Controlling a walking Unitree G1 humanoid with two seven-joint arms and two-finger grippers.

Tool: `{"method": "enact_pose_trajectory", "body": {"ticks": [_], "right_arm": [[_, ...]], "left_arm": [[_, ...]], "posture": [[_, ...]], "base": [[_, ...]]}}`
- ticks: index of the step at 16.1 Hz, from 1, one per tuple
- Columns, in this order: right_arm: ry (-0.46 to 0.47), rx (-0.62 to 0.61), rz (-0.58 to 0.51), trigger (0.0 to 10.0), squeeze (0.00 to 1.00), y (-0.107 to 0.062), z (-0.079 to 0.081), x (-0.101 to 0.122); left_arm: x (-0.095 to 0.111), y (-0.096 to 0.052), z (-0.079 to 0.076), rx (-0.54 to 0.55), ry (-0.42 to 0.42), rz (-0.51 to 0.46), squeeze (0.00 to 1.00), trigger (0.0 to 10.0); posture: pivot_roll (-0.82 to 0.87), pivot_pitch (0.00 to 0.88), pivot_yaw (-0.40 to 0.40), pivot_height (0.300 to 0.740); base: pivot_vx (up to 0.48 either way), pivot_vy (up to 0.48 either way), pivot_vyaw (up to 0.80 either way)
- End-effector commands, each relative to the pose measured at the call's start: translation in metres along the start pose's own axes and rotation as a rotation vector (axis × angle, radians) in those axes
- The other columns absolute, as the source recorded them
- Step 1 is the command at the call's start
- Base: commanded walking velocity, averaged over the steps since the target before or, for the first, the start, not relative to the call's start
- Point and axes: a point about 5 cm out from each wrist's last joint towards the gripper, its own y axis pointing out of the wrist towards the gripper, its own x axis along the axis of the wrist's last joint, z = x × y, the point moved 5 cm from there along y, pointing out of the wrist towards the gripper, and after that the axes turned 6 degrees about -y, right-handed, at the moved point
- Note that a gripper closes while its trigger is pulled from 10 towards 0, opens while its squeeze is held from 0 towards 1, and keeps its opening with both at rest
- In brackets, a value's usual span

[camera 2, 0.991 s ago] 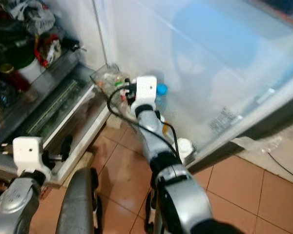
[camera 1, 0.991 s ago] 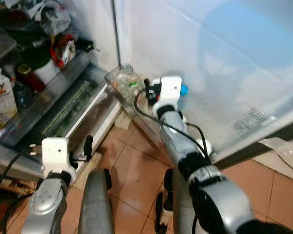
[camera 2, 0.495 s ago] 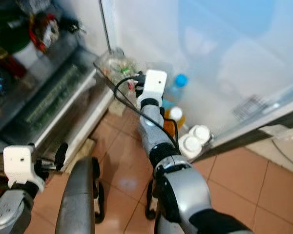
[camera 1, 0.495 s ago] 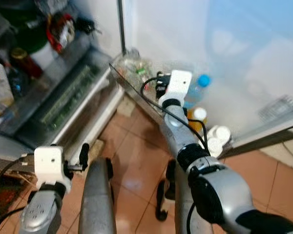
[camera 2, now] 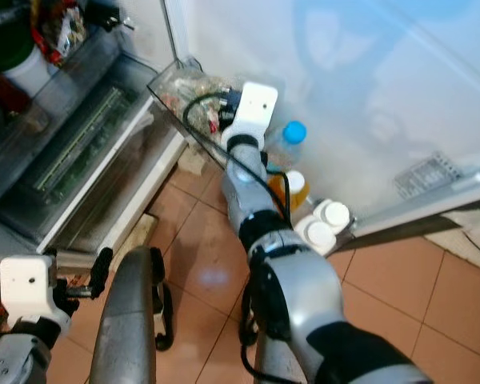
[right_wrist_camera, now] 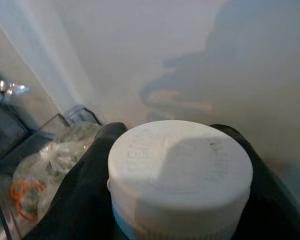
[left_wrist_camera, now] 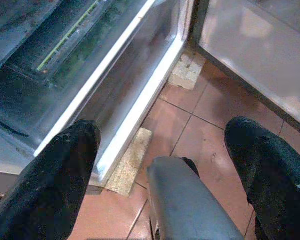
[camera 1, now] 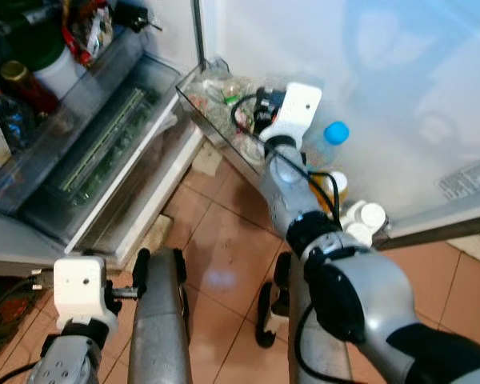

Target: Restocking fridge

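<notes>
On the left, the open fridge's clear glass shelf [camera 1: 80, 96] carried jars and a white tub. The left gripper [left_wrist_camera: 160, 165] hung idle low over the tiled floor, its black fingers [left_wrist_camera: 55, 175] spread wide and empty. Further right, the right gripper [right_wrist_camera: 177, 200] pinched a white-capped round plastic container [right_wrist_camera: 180, 170] above the clear plastic door bin [camera 1: 216, 108]. Beside it stood a blue-capped clear bottle [camera 1: 326, 142] and white-lidded tubs [camera 1: 364, 220]. Placing seemed under way; the next move probably called for lowering the container into a free gap before releasing.
</notes>
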Motion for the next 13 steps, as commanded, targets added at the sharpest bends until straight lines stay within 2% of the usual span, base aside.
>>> {"method": "enact_pose_trajectory", "body": {"ticks": [1, 3, 4, 5, 6, 7, 8, 10, 13], "right_arm": [[0.02, 0.038, -0.109, 10.0, 0.0, 0.011, 0.006, 0.035], [-0.004, 0.002, -0.158, 10.0, 0.0, 0.02, -0.003, 0.054], [-0.066, -0.044, -0.192, 10.0, 0.0, 0.023, -0.011, 0.064], [-0.051, -0.059, -0.192, 10.0, 0.0, 0.025, -0.019, 0.068], [-0.1, -0.089, -0.222, 10.0, 0.0, 0.028, -0.03, 0.077], [-0.092, -0.101, -0.237, 10.0, 0.0, 0.029, -0.04, 0.081], [-0.124, -0.124, -0.257, 10.0, 0.0, 0.029, -0.047, 0.085], [-0.099, -0.097, -0.313, 10.0, 0.0, 0.027, -0.053, 0.093], [-0.045, -0.055, -0.356, 10.0, 0.0, 0.026, -0.053, 0.099]], "left_arm": [[-0.005, -0.005, 0.002, 0.013, 0.0, 0.029, 0.0, 10.0], [-0.003, -0.005, 0.001, 0.012, -0.003, 0.024, 0.0, 10.0], [-0.003, -0.005, 0.0, 0.012, -0.005, 0.022, 0.0, 10.0], [-0.003, -0.005, -0.001, 0.012, -0.005, 0.021, 0.0, 10.0], [-0.003, -0.005, -0.001, 0.013, -0.005, 0.02, 0.0, 10.0], [-0.002, -0.005, -0.001, 0.014, -0.005, 0.016, 0.0, 10.0], [-0.002, -0.004, 0.0, 0.014, -0.004, 0.014, 0.0, 10.0], [-0.001, -0.004, 0.001, 0.016, -0.002, 0.011, 0.0, 10.0], [-0.002, -0.005, 0.001, 0.017, 0.001, 0.013, 0.0, 10.0]], "posture": [[0.31, 0.408, -0.042, 0.605], [0.31, 0.404, -0.048, 0.605], [0.31, 0.404, -0.048, 0.605], [0.31, 0.402, -0.051, 0.605], [0.31, 0.397, -0.052, 0.605], [0.31, 0.392, -0.049, 0.605], [0.31, 0.392, -0.049, 0.605], [0.31, 0.391, -0.043, 0.605], [0.31, 0.393, -0.044, 0.605]], "base": [[0.0, 0.0, 0.0], [0.0, 0.0, 0.0], [0.0, 0.0, 0.0], [0.0, 0.0, 0.0], [0.0, 0.0, 0.0], [0.0, 0.0, 0.0], [0.0, 0.0, 0.0], [0.0, 0.0, 0.0], [0.0, 0.0, 0.0]]}}
